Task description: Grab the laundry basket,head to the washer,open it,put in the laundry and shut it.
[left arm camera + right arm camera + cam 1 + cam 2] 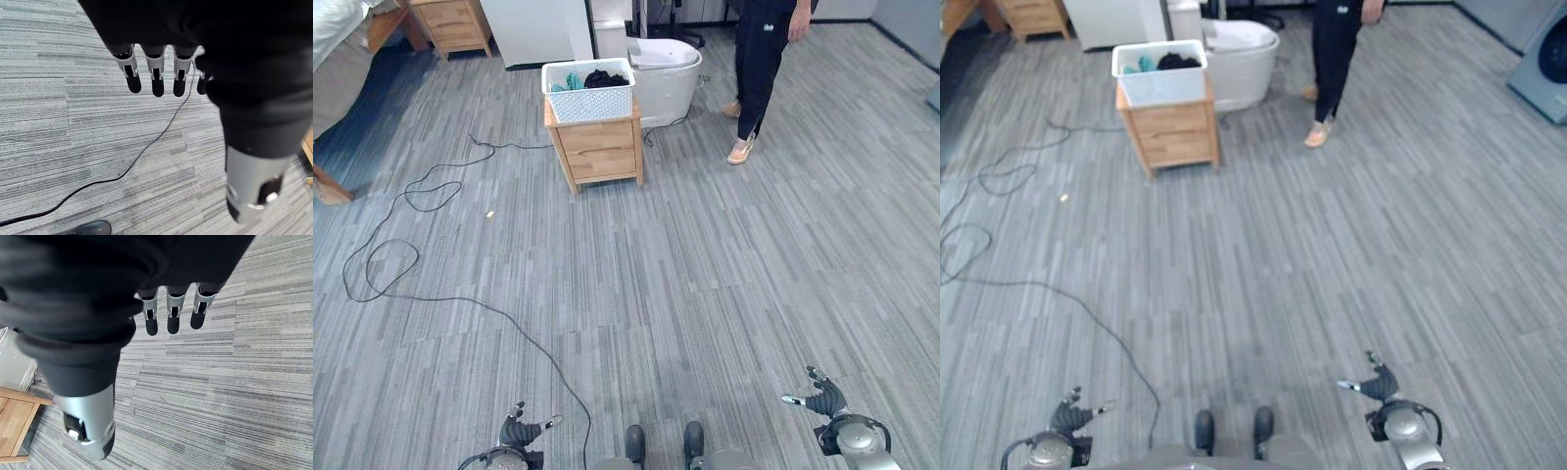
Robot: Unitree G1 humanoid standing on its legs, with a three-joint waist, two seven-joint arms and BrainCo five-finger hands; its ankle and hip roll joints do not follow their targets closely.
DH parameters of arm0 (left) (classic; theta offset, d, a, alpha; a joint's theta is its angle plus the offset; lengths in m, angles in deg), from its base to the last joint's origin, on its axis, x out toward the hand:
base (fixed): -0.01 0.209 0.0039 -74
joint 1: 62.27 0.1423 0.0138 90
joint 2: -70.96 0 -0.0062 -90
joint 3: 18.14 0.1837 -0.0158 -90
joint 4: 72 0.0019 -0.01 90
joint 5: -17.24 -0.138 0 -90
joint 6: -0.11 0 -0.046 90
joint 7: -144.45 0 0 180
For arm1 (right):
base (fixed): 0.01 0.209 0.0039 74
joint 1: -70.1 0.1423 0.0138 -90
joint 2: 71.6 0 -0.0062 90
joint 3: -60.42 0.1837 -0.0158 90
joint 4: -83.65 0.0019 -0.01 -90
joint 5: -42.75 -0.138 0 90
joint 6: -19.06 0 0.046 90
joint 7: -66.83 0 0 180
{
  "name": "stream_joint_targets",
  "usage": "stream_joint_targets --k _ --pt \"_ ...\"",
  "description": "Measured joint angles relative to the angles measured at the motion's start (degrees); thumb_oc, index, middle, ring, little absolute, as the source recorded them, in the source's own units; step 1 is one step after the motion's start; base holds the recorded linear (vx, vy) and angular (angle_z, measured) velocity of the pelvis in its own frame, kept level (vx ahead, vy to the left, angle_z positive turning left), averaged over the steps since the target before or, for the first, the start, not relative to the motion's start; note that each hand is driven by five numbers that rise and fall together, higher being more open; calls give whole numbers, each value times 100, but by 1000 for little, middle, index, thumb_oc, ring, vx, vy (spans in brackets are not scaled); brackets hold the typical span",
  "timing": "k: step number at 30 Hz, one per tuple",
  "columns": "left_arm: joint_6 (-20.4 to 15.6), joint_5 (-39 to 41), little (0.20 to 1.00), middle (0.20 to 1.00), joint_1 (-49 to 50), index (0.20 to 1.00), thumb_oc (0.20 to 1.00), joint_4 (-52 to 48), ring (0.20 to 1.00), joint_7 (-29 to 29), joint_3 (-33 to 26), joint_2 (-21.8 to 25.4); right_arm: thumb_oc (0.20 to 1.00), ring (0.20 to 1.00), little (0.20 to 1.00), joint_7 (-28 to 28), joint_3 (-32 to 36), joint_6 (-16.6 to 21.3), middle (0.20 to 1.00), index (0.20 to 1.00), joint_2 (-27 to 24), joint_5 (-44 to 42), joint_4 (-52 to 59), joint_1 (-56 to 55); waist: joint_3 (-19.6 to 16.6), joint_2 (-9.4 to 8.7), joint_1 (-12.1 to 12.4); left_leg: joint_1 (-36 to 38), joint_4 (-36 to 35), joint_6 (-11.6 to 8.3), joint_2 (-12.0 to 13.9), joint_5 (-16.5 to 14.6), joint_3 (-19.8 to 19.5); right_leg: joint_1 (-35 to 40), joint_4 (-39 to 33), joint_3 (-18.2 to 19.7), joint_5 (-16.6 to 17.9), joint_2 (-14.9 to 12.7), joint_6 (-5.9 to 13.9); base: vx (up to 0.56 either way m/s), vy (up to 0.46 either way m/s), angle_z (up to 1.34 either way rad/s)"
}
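A white laundry basket [588,90] with dark and teal clothes stands on a small wooden cabinet [597,149] far ahead of me, left of centre. A grey washer [1544,61] with a dark round door shows at the far right edge. My left hand [516,431] hangs low at the bottom left, fingers [156,73] straight and holding nothing. My right hand [824,399] hangs low at the bottom right, its fingers [172,311] also straight and empty. Both hands are far from the basket.
A person [762,59] in dark trousers stands right of the cabinet. A white tub-like appliance [664,78] sits behind the basket. A bed [337,54] and a wooden dresser [455,24] lie at the far left. A thin cable [421,191] winds over the grey floor.
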Motion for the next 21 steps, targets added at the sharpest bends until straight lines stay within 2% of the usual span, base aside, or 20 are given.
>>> stream_joint_targets --k 7,10,14,20,21 --pt "-25 12 1000 1000 -63 1000 1000 -303 1000 -7 -28 -88 1000 1000 1000 7 1 -2 1000 1000 35 -2 -16 233 92 -70 -3 201 -5 -5 22 -3 -40 263 -122 -8 43 28 22 47 21 0" --pt "-18 34 1000 1000 -112 1000 1000 -216 1000 -35 -26 -123 1000 1000 1000 10 1 -28 1000 1000 56 -2 -58 237 101 -61 -3 183 -6 -65 59 -130 -152 254 -123 -53 34 67 12 44 51 9" --pt "-13 222 1000 1000 -119 1000 1000 -214 1000 -61 -23 -122 1000 1000 1000 14 0 -82 1000 1000 200 -3 -64 205 144 -160 29 79 -13 -100 18 -192 -160 174 -123 -56 -37 27 -25 41 81 3" --pt "-13 224 1000 1000 -132 1000 1000 -200 1000 -102 -23 -122 1000 1000 1000 23 -37 -94 1000 1000 219 -3 -257 220 156 -182 80 -76 -4 38 -75 -136 -150 6 -119 -45 2 -69 30 49 121 -1" --pt "-14 225 1000 1000 -202 1000 1000 -204 1000 -129 -26 -108 1000 1000 1000 24 -62 -125 1000 1000 239 -3 -279 222 178 -213 148 -132 -3 72 -117 -153 -142 -110 -35 -41 9 -101 42 63 128 -9"
